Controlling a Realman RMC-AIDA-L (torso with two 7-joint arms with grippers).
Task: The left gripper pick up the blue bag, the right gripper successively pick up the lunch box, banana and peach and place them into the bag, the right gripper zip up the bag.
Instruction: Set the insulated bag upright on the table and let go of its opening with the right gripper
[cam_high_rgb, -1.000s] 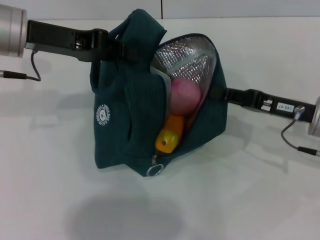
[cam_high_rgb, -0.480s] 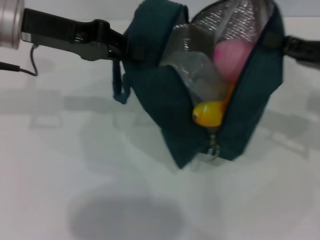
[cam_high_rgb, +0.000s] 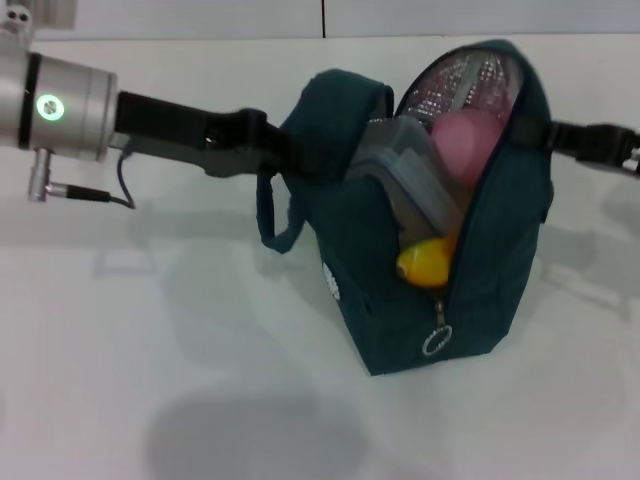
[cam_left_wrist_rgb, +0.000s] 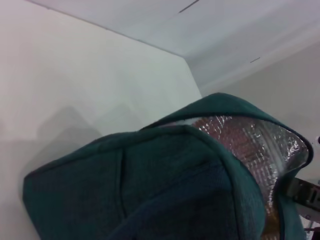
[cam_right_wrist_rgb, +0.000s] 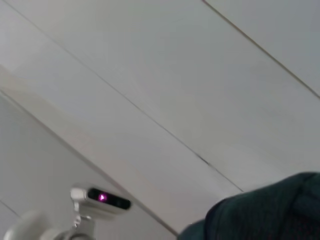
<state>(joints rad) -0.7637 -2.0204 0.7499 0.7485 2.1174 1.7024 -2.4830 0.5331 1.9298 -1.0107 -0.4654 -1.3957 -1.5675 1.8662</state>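
One large dark teal fabric lunch bag (cam_high_rgb: 470, 290) with silver foil lining stands on the white table (cam_high_rgb: 150, 330), its front zip open, one ring pull (cam_high_rgb: 436, 342) hanging low. We count three things inside: one clear plastic lunch box (cam_high_rgb: 405, 175), one round pink peach (cam_high_rgb: 468, 143) and one yellow banana (cam_high_rgb: 428, 262) poking out. Our left gripper (cam_high_rgb: 285, 150) is clamped on one padded handle; our right gripper (cam_high_rgb: 548, 135) is clamped on the bag's far side.
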